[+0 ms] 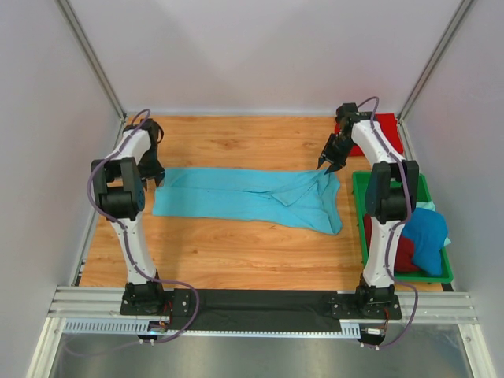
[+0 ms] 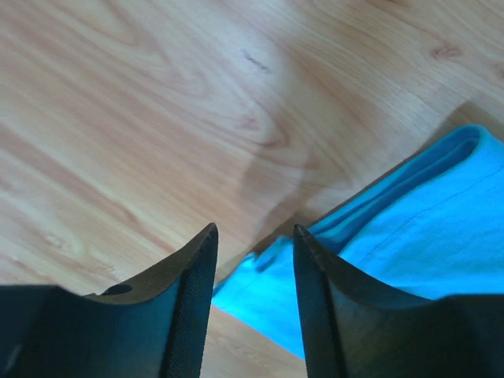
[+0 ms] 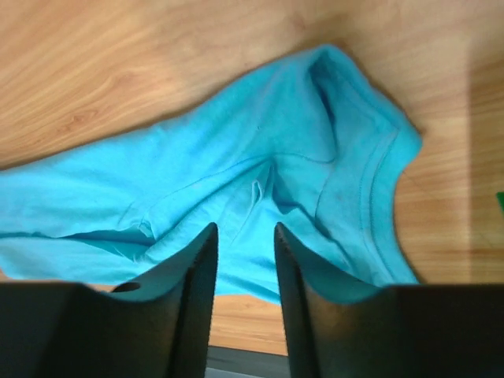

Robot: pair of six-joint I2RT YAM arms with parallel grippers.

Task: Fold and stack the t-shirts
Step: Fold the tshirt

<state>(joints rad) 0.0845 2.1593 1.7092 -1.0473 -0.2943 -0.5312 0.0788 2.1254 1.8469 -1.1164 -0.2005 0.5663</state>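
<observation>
Top external view: a turquoise shirt (image 1: pixel 252 197) lies stretched across the middle of the table (image 1: pixel 236 142), long and narrow, its right end bunched and hanging toward the lower right. The left claw (image 1: pixel 155 179) hangs at the shirt's left end, and the right claw (image 1: pixel 327 165) sits just above its right end. A green tray (image 1: pixel 358 206) stands at the right edge and holds a blue shirt (image 1: pixel 429 236) on top of a dark red shirt (image 1: pixel 403 256). A red shirt (image 1: pixel 386 122) lies in the upper right corner of the table.

Left wrist view: the fingers (image 2: pixel 197 283) stand apart and released, with nothing between them. The folded corner of the cloth shows on the wood below the gap.

Right wrist view: these fingers (image 3: pixel 197 276) are also parted and released. The rumpled collar end lies beneath them, ungrasped.
</observation>
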